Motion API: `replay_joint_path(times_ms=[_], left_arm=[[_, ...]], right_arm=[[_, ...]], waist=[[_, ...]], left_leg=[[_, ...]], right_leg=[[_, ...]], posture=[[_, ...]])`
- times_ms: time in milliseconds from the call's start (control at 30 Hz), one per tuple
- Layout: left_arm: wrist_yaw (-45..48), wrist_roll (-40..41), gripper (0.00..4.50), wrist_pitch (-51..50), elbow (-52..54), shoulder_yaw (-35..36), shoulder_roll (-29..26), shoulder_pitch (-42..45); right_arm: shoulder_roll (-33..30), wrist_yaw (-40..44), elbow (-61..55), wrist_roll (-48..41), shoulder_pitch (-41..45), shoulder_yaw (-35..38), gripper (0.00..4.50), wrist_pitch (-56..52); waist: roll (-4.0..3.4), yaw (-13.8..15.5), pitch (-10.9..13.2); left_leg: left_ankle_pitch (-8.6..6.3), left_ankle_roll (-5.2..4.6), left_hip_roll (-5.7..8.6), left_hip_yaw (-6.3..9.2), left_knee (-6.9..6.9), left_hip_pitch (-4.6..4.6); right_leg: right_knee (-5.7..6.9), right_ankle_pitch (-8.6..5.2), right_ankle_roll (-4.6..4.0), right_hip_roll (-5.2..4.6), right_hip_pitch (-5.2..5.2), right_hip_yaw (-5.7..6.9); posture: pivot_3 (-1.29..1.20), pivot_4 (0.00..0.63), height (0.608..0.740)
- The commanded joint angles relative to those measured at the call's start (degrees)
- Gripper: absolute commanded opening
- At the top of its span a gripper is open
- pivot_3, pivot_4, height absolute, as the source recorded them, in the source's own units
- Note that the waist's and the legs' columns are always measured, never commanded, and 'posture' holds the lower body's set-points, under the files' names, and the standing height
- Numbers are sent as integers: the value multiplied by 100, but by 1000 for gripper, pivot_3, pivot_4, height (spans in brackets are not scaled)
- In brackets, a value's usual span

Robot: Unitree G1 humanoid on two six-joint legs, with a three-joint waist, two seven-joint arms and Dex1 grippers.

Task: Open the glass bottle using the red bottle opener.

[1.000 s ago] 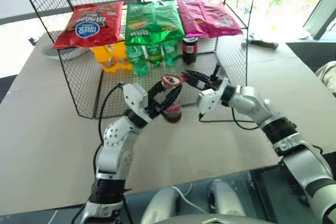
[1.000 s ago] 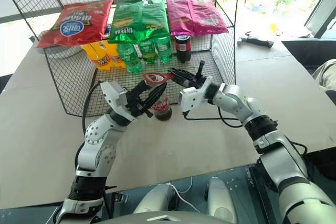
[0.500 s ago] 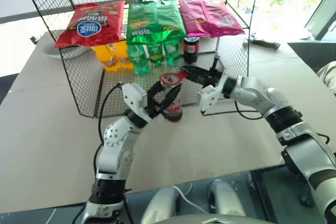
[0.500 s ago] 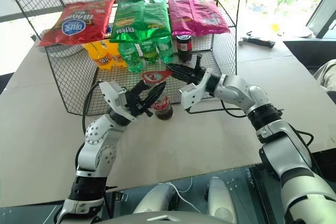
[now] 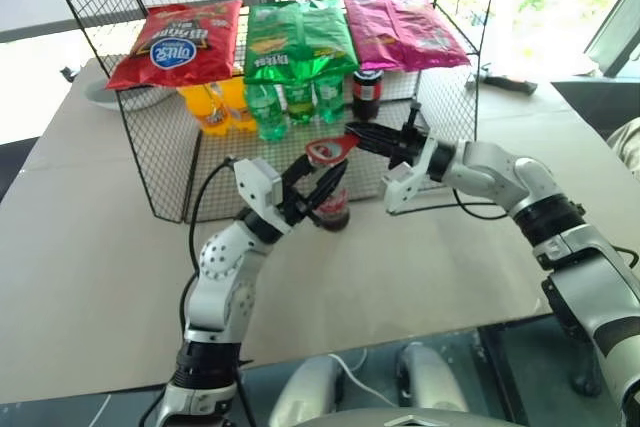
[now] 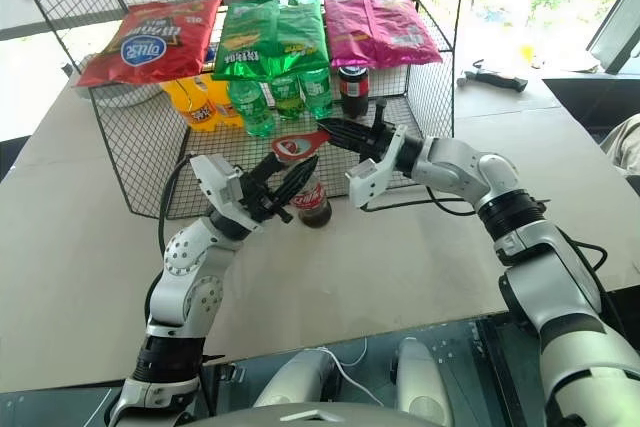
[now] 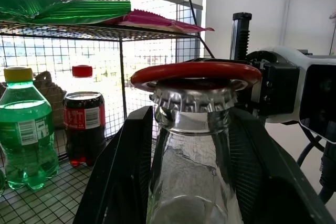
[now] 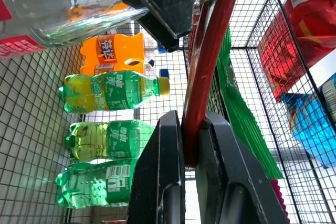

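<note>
The glass bottle (image 5: 331,210) stands on the table just in front of the wire rack, dark liquid in its lower half. My left gripper (image 5: 322,183) is shut on its upper part, one black finger (image 7: 122,171) on each side of the neck (image 7: 192,156). The red bottle opener (image 5: 329,150) lies with its ring head (image 7: 197,71) over the crown cap (image 7: 193,98). From the right, my right gripper (image 5: 366,137) is shut on the opener's handle (image 8: 208,61), roughly level and pointing left.
The wire rack (image 5: 445,97) behind the bottle holds green bottles (image 5: 268,107), orange bottles (image 5: 212,107) and a dark bottle (image 5: 364,93), with chip bags (image 5: 295,39) on top. A black tool (image 5: 505,83) lies at the back right. A cable (image 5: 470,215) loops under my right wrist.
My right wrist has rolled and its forearm has lifted slightly, with the opener's head staying on the cap. The left gripper and the bottle have not moved.
</note>
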State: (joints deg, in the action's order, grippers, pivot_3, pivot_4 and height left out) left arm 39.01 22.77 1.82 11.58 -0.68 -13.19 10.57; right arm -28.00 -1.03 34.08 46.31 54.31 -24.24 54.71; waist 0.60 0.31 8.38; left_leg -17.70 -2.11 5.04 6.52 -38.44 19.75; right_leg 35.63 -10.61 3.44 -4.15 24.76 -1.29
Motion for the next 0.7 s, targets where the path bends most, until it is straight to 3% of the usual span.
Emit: replay_joint_path(times_ms=[33, 700], left_arm=[[73, -13, 1694, -171, -137, -208, 4, -66], [159, -48, 1694, -234, -366, -315, 22, 1]], right_arm=[[-209, -541, -193, 191, 427, 281, 0, -128], [-423, -1366, 293, 713, 637, 157, 0, -532]], waist=[[0, 32, 1], [1, 52, 4]], left_leg=[[0, 0, 0, 0, 0, 0], [2, 3, 0, 0, 1, 1]], right_leg=[[0, 0, 0, 0, 1, 0], [0, 0, -1, 1, 1, 0]], posture=[[0, 150, 740], [0, 150, 740]])
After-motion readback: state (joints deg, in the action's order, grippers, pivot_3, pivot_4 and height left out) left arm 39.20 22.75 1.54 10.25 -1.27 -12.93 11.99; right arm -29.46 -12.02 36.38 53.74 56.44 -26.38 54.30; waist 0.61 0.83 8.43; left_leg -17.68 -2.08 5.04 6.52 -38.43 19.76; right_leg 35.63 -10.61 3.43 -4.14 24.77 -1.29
